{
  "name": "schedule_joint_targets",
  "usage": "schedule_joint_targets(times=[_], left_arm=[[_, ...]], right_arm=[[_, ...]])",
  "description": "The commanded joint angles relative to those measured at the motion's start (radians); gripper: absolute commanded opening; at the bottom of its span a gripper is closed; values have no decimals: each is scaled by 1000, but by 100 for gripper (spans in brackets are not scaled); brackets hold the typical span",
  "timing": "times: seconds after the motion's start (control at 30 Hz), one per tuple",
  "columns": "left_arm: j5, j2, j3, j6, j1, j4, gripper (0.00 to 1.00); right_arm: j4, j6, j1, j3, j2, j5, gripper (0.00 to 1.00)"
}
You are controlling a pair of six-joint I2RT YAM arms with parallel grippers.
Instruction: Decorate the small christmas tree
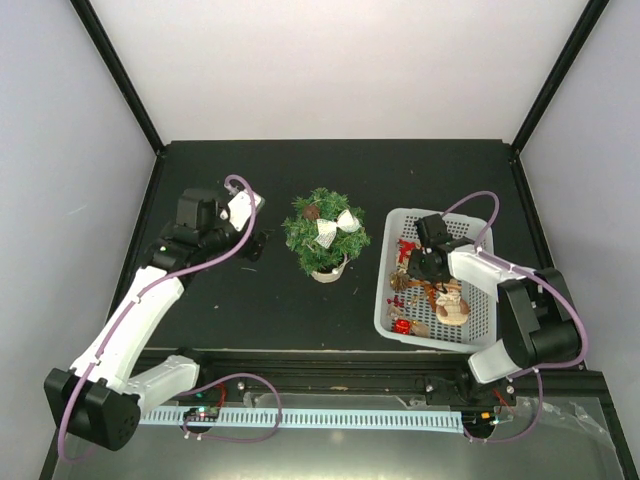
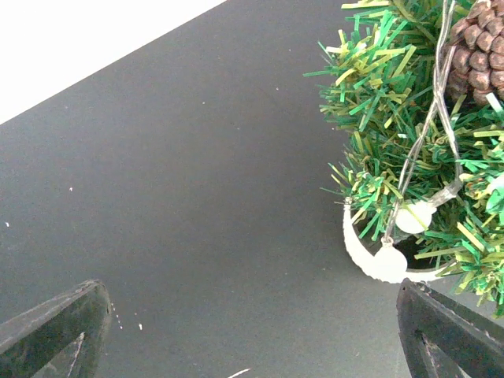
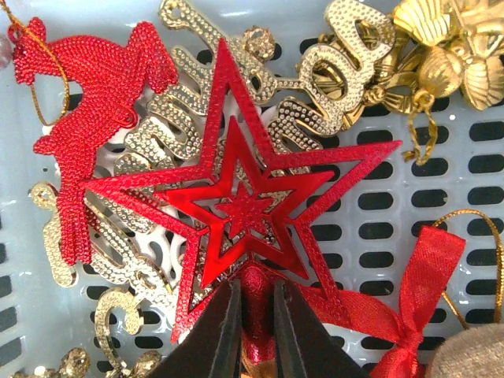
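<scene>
Right wrist: right claw (image 3: 256, 293) pinches red star (image 3: 236, 209) at its base, in basket (image 3: 31, 307).

Black table (image 1: 430, 170) between 3 pale walls (image 1: 330, 60) (black posts (image 1: 115, 70) at the corners), evenly lit.

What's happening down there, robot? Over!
Left hand open, empty, beside tree. Right hand in basket, pinching red star by its base. Nothing between basket and tree. Over.
</scene>
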Motion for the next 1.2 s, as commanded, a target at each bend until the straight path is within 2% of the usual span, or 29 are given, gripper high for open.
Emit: schedule_joint_targets(times=[0.0, 0.33, 0.53, 0.7, 0.93, 1.07, 1.17], left_arm=[[30, -22, 56, -8, 8, -17, 99], [36, -44, 119, 30, 8, -35, 99], [125, -18, 217, 55, 6, -127, 99], [223, 20, 297, 76, -4, -228, 99], [231, 4, 320, 56, -9, -248, 99], [225, -11, 313, 45, -9, -253, 99], [228, -25, 302, 38, -9, -250, 99]], right_arm=[[-36, 9, -3, -31, -4, -17, 10], [-109, 5, -3, 6, -139, 35, 7], [-191, -16, 13, 13, -314, 59, 6], [-219, -10, 72, -8, -453, 82, 7], [-223, 22, 72, 3, -316, 50, 24], [-193, 29, 68, 17, -211, 65, 30], [-146, 29, 54, 20, -169, 50, 30]])
